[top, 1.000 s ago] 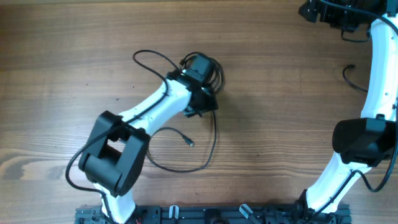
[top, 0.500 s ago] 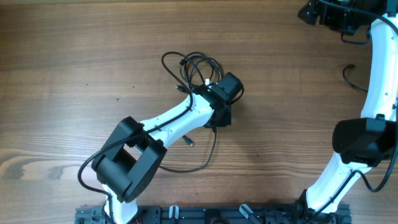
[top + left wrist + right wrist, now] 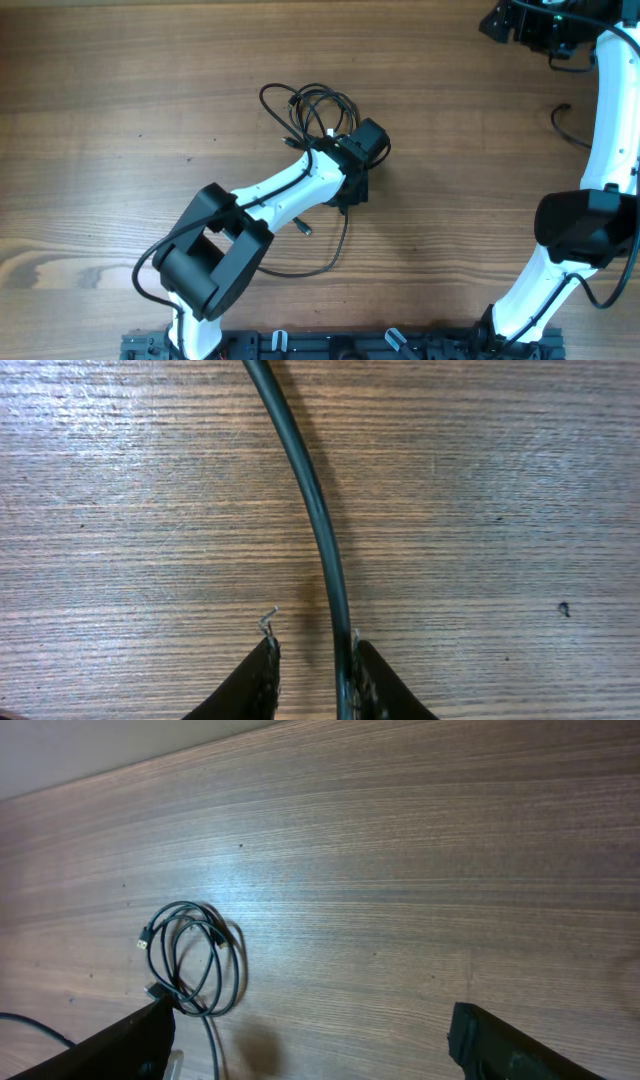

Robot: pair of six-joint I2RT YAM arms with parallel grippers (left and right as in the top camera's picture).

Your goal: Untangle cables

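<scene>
Spanning every view: wooden table (image 3: pixel 120 80). Right arm (image 3: pixel 610 110) reaches far right, its claw (image 3: pixel 310 1040) cut off overhead; the wrist view shows its fingers wide apart and empty. Left claw (image 3: pixel 310 660) hides the right edge of the coiled cables (image 3: pixel 312 110) at mid-table. Its fingers are not clamped: one cord (image 3: pixel 300 470) touches one finger, clear of the other. Plug (image 3: pixel 304 229) lies nearer.

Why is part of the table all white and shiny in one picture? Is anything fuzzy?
Right wrist view: light bounces off the table, leaving a pale glare above the cables; the close fingers look dark and fuzzy. Left wrist view: the cable is sharp, with no glare. Overhead view: even light, only faint shadows.
</scene>
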